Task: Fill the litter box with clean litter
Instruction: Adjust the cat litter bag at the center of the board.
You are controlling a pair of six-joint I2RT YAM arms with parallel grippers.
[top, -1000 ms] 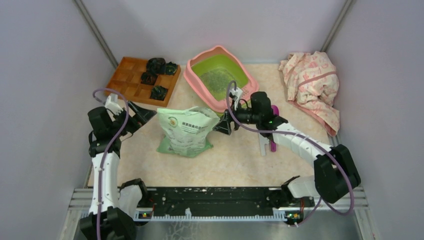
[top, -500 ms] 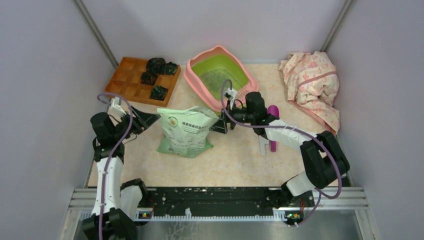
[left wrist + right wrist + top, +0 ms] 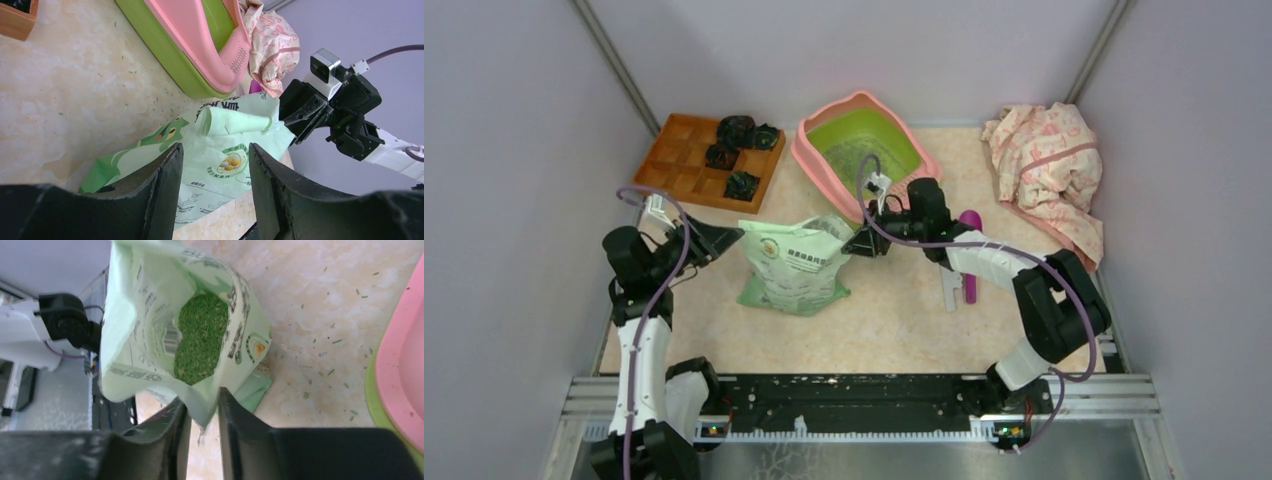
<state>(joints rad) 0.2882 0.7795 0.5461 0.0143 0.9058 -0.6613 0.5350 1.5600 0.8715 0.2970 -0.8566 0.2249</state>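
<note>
The litter box (image 3: 816,165), a lime green basin with a pink rim, stands at the back centre with a dark speckled patch of litter (image 3: 856,160) in it. In front of it a pale green printed bag (image 3: 796,262) stands open, with green granules (image 3: 200,335) showing inside. My right gripper (image 3: 864,243) is at the bag's right top corner, and its jaws (image 3: 202,400) pinch the bag's lip. My left gripper (image 3: 727,237) hovers open just left of the bag's top. The bag (image 3: 225,155) shows beyond its parted fingers (image 3: 165,180). The box's rim (image 3: 190,30) lies further off.
An orange-brown compartmented wooden tray (image 3: 686,158) with dark items sits back left. A crumpled pink cloth (image 3: 1049,170) lies back right. A purple-handled tool (image 3: 969,268) rests on the floor under my right arm. Grey walls close in on both sides.
My right gripper moved left to the bag's mouth and closed on its lip. My left gripper shifted right toward the bag and its jaws narrowed.
</note>
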